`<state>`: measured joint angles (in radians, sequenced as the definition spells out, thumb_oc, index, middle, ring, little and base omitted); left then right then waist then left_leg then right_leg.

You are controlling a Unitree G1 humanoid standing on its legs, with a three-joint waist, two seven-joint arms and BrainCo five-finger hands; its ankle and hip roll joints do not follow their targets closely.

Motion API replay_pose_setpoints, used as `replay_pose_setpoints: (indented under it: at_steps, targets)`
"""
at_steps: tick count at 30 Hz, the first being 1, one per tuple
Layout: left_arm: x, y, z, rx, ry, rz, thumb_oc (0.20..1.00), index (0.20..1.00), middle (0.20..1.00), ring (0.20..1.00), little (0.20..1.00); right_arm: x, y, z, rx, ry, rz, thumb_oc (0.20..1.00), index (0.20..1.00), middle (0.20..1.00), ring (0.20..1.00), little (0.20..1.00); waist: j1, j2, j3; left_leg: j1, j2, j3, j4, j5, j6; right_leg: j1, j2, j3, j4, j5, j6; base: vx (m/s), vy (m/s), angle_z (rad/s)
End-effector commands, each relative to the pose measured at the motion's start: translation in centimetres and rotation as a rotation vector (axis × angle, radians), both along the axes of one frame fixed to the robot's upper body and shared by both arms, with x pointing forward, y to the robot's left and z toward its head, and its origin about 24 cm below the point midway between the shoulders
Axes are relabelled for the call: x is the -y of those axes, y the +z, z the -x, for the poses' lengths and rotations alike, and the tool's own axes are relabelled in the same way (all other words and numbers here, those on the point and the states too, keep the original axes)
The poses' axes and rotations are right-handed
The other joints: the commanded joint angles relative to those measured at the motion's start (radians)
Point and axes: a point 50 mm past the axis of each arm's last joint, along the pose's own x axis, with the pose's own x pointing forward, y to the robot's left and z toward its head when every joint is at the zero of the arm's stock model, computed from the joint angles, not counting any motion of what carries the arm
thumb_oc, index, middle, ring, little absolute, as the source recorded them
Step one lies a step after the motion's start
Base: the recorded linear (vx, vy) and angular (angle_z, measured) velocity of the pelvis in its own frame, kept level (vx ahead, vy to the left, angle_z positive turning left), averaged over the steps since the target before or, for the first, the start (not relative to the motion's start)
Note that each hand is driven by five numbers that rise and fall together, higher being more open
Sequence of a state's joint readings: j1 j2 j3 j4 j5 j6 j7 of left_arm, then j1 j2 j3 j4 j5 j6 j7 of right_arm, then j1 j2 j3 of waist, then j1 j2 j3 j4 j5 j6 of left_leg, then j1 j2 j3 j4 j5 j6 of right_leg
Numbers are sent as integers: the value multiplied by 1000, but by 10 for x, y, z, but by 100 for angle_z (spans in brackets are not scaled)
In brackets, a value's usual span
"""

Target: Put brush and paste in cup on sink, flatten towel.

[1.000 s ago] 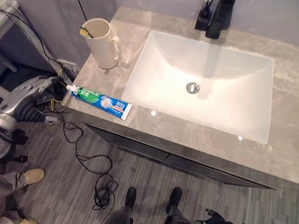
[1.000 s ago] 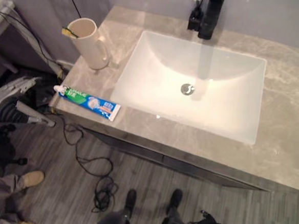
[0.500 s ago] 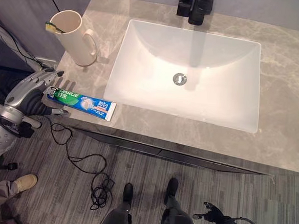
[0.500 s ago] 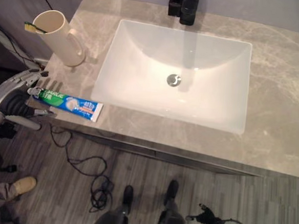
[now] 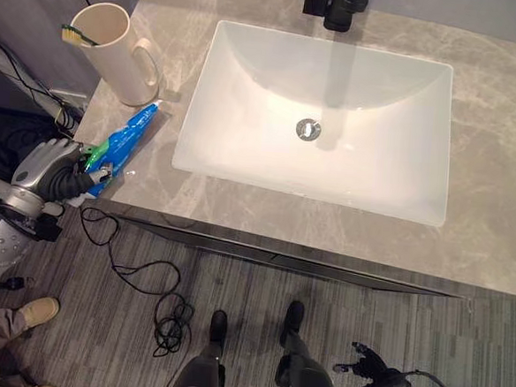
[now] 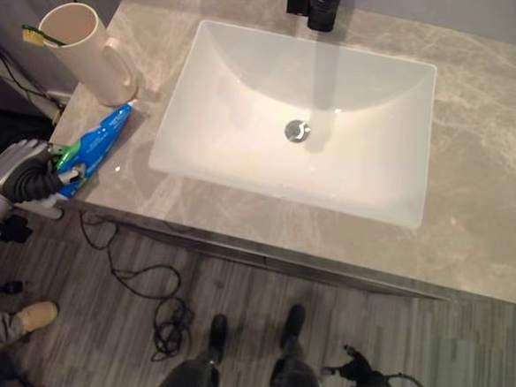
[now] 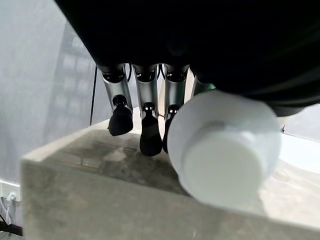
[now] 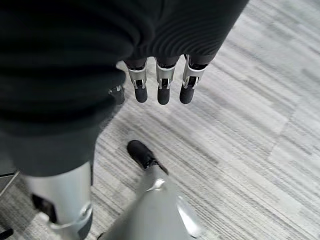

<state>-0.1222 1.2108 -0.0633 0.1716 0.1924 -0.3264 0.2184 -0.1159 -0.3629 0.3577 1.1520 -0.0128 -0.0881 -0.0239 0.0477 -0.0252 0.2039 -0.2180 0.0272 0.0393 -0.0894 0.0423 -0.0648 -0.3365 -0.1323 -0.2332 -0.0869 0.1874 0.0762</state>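
Since half a second ago, the toothpaste tube [image 5: 120, 140] has been swung from lying along the bench's front edge to pointing diagonally toward the cup [image 5: 113, 49], and the left hand [image 5: 52, 166] has been closed round its cap end; the camera has also shifted.

The tube's crimped tail lies just beside the cup's base, while its white cap [image 7: 225, 152] overhangs the bench [image 5: 343, 239] edge on the side away from the cup. The toothbrush [image 5: 77, 35] is already seen standing in the cup, its head over the rim. No towel is to be made out.

Several failures can be foreseen. The tube is gripped only at its cap end, so its long soft body may sag or swing when lifted, and the tail could strike the cup and tip it, since the cup stands close to the bench corner. If the grip is loosened at the overhang, the tube would probably be dropped to the floor. The toothbrush could also be knocked out on insertion.

The left hand is held at the bench's front left corner, near the cup, fingers [image 7: 150, 137] curled downward over the tube. The right hand [image 8: 160, 90] hangs idle above the floor, fingers straight and apart, holding nothing.
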Motion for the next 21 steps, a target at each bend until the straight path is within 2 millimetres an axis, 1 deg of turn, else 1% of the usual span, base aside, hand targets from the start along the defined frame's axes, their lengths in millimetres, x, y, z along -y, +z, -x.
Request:
replay_pose_setpoints:
  at_steps: [1, 6, 7, 8, 12, 13, 14, 18, 19, 21]
  targets:
    - [0, -12, 2, -57, -8, -155, 200, 200, 200, 200, 200, 1, -6, 16, -37, 0, 17, 1000, 1000, 1000, 1000, 1000, -4, -27, -46, -52, 12, -25, 2, 40, -29, 134, -112, 37, 0, -13, 151, 55, -9, -3]
    - [6, -14, 4, -41, -34, -210, 200, 200, 200, 200, 200, 3, -12, 32, -82, -30, 14, 1000, 1000, 1000, 1000, 1000, -12, -26, -74, -7, 20, -10, 2, 25, -31, 164, -110, 51, 0, -24, 149, 56, -10, -6]
    - [12, -10, 4, -16, -64, -239, 200, 200, 200, 200, 200, 6, -14, 41, -108, -49, 21, 1000, 1000, 1000, 1000, 1000, -15, -23, -85, 9, 24, -5, 2, 20, -32, 175, -108, 55, 0, -31, 148, 38, -22, -14]
    - [12, -10, 4, -16, -64, -240, 200, 200, 200, 200, 200, 6, -14, 42, -108, -50, 21, 1000, 1000, 1000, 1000, 1000, -14, -23, -84, 10, 24, -5, 2, 20, -32, 176, -108, 55, 0, -32, 147, 41, -14, -19]
    - [22, 0, 5, 41, -105, -289, 200, 200, 200, 200, 200, 11, -19, 61, -171, -97, 33, 1000, 1000, 1000, 1000, 1000, -23, -18, -109, 41, 31, 7, 2, 11, -36, 197, -105, 60, 0, -44, 145, 14, -8, -5]
    - [22, 0, 5, 41, -105, -289, 200, 200, 200, 200, 200, 11, -19, 61, -171, -97, 33, 1000, 1000, 1000, 1000, 1000, -22, -18, -108, 42, 32, 7, 2, 11, -36, 198, -105, 60, 0, -44, 145, 22, -22, -5]
    - [26, 5, 6, 66, -123, -310, 200, 200, 200, 200, 200, 13, -20, 69, -197, -118, 35, 1000, 1000, 1000, 1000, 1000, -25, -16, -121, 57, 35, 15, 2, 7, -38, 207, -102, 67, 0, -48, 143, 34, -26, -6]
    - [34, 18, 7, 128, -153, -384, 200, 200, 200, 200, 200, 18, -22, 84, -238, -164, 37, 1000, 1000, 1000, 1000, 1000, -35, -13, -148, 92, 43, 27, 2, -3, -41, 230, -96, 77, 0, -59, 141, 40, -27, -14]
    - [36, 25, 7, 160, -155, -421, 200, 200, 200, 200, 200, 21, -23, 91, -253, -190, 34, 1000, 1000, 1000, 1000, 1000, -41, -11, -163, 108, 46, 34, 2, -6, -43, 240, -93, 82, 0, -63, 140, 27, -29, -9]
    - [35, 26, 7, 173, -153, -437, 200, 200, 200, 200, 200, 22, -23, 93, -254, -212, 32, 1000, 1000, 1000, 1000, 1000, -44, -11, -168, 115, 48, 38, 2, -7, -44, 245, -92, 83, 0, -65, 139, 14, -17, -6]
